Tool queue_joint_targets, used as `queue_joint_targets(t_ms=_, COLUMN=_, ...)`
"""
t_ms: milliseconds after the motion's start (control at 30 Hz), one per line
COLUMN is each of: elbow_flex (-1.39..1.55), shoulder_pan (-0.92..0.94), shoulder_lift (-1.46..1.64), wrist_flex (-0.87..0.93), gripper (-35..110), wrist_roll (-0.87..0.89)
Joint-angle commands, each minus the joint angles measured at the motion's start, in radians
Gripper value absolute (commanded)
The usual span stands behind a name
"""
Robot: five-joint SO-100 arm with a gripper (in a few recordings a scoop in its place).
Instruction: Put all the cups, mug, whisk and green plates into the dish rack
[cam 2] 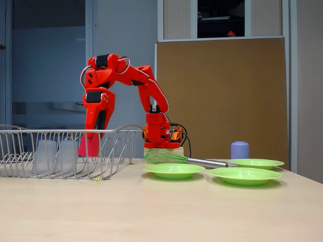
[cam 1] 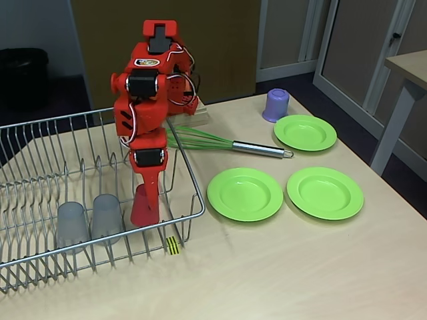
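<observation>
Inside the dish rack (cam 1: 100,123), the gripper (cam 1: 145,200) clamped the red cup (cam 1: 144,208) beside two grey cups (cam 1: 72,223) (upside down); released tilted, it could topple between wires.

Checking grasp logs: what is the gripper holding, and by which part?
The gripper holds the short opaque red plastic cup by its upper end, inside the silver wire dish rack.

dish rack (cam 1: 40,143) at the table's (cam 1: 280,273) left in a fixed view, two cups (cam 1: 72,225) side by side inside its front, third cup (cam 1: 145,205) just right of them, whisk (cam 1: 220,143) right of rack, three plates (cam 1: 245,194) further right, mug (cam 1: 276,105) behind them
</observation>
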Motion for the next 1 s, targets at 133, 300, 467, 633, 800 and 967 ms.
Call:
queue_joint_targets(t_ms=133, elbow_flex=-0.144, shoulder_pan=0.037, shoulder_lift=-0.103, wrist_flex=0.005, gripper=14, wrist_roll=-0.043)
queue_joint_targets(t_ms=300, elbow_flex=-0.184, shoulder_pan=0.041, shoulder_lift=-0.147, wrist_flex=0.011, gripper=20, wrist_roll=-0.078)
queue_joint_targets(t_ms=467, elbow_flex=-0.233, shoulder_pan=0.046, shoulder_lift=-0.196, wrist_flex=0.020, gripper=24, wrist_roll=-0.098)
queue_joint_targets(t_ms=633, elbow_flex=-0.264, shoulder_pan=0.051, shoulder_lift=-0.233, wrist_flex=0.032, gripper=29, wrist_roll=-0.097)
queue_joint_targets(t_ms=800, elbow_flex=-0.265, shoulder_pan=0.051, shoulder_lift=-0.241, wrist_flex=0.046, gripper=34, wrist_roll=-0.100)
queue_joint_targets(t_ms=967, elbow_flex=-0.275, shoulder_pan=0.052, shoulder_lift=-0.242, wrist_flex=0.057, gripper=37, wrist_roll=-0.107)
